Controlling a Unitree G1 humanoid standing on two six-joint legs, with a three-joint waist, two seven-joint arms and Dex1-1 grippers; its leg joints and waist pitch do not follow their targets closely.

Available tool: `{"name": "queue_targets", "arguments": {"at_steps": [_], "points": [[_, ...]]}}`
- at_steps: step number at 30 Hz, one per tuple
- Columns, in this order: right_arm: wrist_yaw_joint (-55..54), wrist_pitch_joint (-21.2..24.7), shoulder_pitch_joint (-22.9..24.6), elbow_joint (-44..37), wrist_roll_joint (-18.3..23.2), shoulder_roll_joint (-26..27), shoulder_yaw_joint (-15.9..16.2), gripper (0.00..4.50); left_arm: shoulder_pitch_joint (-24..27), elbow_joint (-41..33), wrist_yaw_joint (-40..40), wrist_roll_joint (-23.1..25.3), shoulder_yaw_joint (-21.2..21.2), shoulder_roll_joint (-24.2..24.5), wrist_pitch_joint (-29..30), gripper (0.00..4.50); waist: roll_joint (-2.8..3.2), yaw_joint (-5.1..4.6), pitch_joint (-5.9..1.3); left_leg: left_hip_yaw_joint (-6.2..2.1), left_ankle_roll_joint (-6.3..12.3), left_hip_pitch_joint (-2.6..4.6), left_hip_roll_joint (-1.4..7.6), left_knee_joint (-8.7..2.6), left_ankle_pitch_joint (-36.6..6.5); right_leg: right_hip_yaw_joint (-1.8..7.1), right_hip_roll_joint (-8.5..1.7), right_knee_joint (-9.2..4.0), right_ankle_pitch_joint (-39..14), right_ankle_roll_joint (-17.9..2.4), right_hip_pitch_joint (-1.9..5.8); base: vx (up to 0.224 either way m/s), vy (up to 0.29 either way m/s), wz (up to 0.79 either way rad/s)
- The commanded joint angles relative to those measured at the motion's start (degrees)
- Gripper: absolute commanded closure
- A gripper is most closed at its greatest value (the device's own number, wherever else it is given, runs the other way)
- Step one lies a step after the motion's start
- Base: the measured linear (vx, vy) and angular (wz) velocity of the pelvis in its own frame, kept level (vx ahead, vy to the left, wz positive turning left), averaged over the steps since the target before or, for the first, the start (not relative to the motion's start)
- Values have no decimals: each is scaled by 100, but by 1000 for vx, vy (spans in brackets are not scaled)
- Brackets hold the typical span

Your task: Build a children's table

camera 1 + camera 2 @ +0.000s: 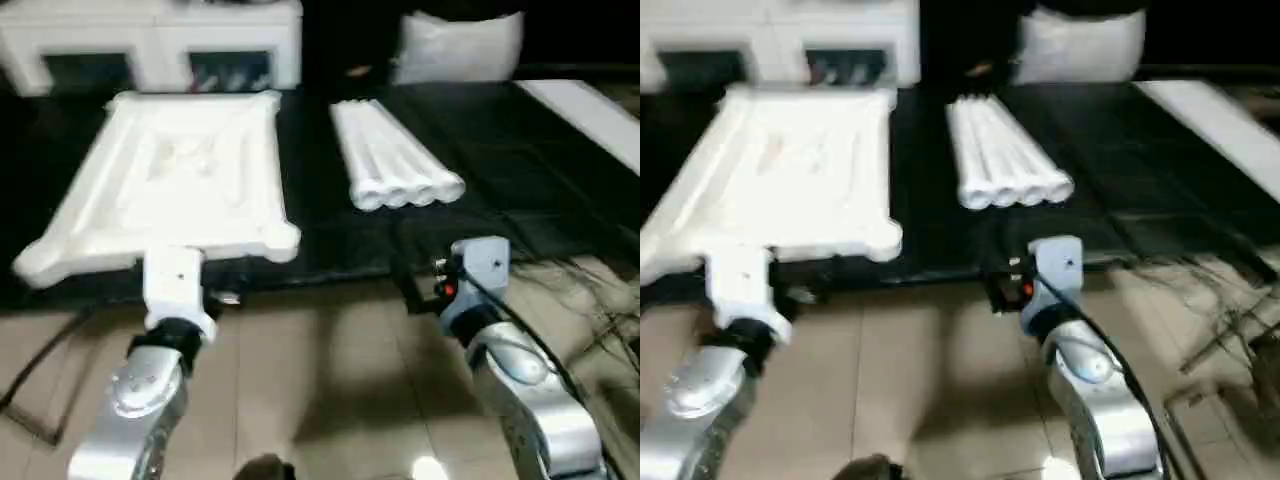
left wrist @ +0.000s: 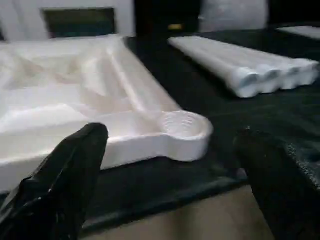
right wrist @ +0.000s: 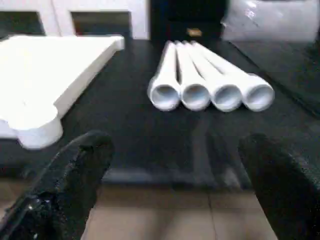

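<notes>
Tabletop (image 1: 170, 185) and legs (image 1: 390, 155) lie on black mat (image 1: 470, 130).

A bare strip of black mat (image 1: 310, 190) lay open between the table top (image 1: 175, 175) and the four legs (image 1: 390, 160). Beyond the legs, more mat stood free; behind them sat a pillow (image 1: 460, 45).

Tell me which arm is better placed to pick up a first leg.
Probably right: the right gripper, fingers open, faces the four legs. The left gripper faces the table top.
</notes>
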Motion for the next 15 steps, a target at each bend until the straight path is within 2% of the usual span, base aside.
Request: {"name": "queue_targets", "arguments": {"at_steps": [1, 2, 3, 4, 5, 6, 7, 8, 9, 10, 11, 12, 13, 14, 15], "points": [[93, 16, -133, -56, -15, -72, -21, 0, 91, 3, 39, 109, -80, -38, 33, 2, -352, 10, -609, -239, -849, 366, 561, -38, -2094, 633, -932, -982, -3735, -365, -197, -46, -60, 3], [93, 16, -133, -56, -15, -72, -21, 0, 91, 3, 39, 109, -80, -38, 33, 2, -234, -37, -387, -280, -245, 461, 629, 737, -819, 854, -1483, -1692, -4509, -785, -435, 0, 0, 0], [111, 14, -132, -65, -19, -87, -12, 0, 77, 27, 45, 107, -80, -56, 31, 2, -206, 11, -177, -182, 180, -206, 644, 663, 231, 879, -1356, -1722, -4467, -1144, 220, 0, 0, 0], [50, -3, -142, -64, -44, -98, -27, 0, 31, 79, 56, 130, -87, -92, 17, 2, -34, 39, -59, -346, -75, 101, 912, 556, 57, 451, -1143, -1599, -3927, -1262, 150, -13, 32, -21], [30, -11, -145, -58, -43, -91, -44, 0, 15, 97, 62, 145, -93, -105, 10, 2, 27, -49, -74, -467, -331, 325, 1002, 357, -685, 176, -859, -1423, -3540, -1077, 137, 9, 77, 1], [8, 3, -156, -56, -30, -78, -81, 0, -10, 107, 107, 191, -103, -118, 21, 2, 217, -181, -109, -662, -742, 484, 1110, -273, -2142, -101, -279, -967, -2832, -734, 55, 9, 77, 1], [6, 16, -158, -60, -30, -59, -111, 0, -27, 111, 141, 221, -109, -126, 32, 2, 166, -281, -285, -1249, -888, 653, 1632, -1335, -4945, 268, 161, 124, -131, 277, -208, -20, 71, 8], [-1, 45, -156, -72, -20, -43, -143, 0, -33, 109, 171, 191, -80, -173, 23, 2, 320, -228, -226, -1313, -625, 635, 1593, -1372, -4882, 357, 117, 159, -158, 313, -264, 0, 0, 0], [-3, 71, -156, -82, -16, -34, -165, 0, -32, 99, 195, 197, -54, -208, 39, 2, 327, -304, -298, -1215, 38, 811, 1518, -1201, -3713, 437, 100, 59, 149, 297, -487, 0, 0, 0], [-1, 86, -148, -92, -7, -31, -182, 0, -13, 88, 206, 210, -46, -225, 53, 2, 290, -338, -304, -1161, 367, 778, 1433, -1150, -2908, 447, 92, -3, 328, 269, -507, 23, -50, -13], [7, 98, -146, -97, 6, -32, -189, 0, 8, 84, 203, 214, -38, -235, 46, 2, 181, -323, -310, -1019, 999, 675, 1251, -1066, -1499, 521, 16, -197, 701, 199, -520, 32, -116, -15], [10, 102, -144, -99, 8, -33, -190, 0, 17, 81, 199, 219, -37, -236, 43, 2, 107, -272, -330, -906, 1259, 626, 1159, -970, -873, 620, -92, -395, 935, 143, -522, 21, -96, -13], [22, 98, -143, -110, 5, -44, -186, 0, 45, 80, 209, 313, -60, -198, 1, 2, -108, -92, -376, -465, 1195, 174, 793, -580, -29, 953, -522, -977, 1434, 142, -252, -3, -156, -4], [35, 111, -154, -112, 17, -50, -180, 0, 43, 89, 203, 349, -58, -185, -3, 2, -271, 49, -471, -199, 814, 80, 618, -436, 581, 1090, -671, -1000, 2196, 770, -78, 3, -166, -6], [35, 118, -166, -119, 24, -54, -187, 0, 37, 88, 235, 362, -30, -203, 50, 2, -364, 61, -580, -114, 457, 120, 592, -559, 879, 948, -400, -833, 3282, 1133, -3, 3, -166, -6]]}}
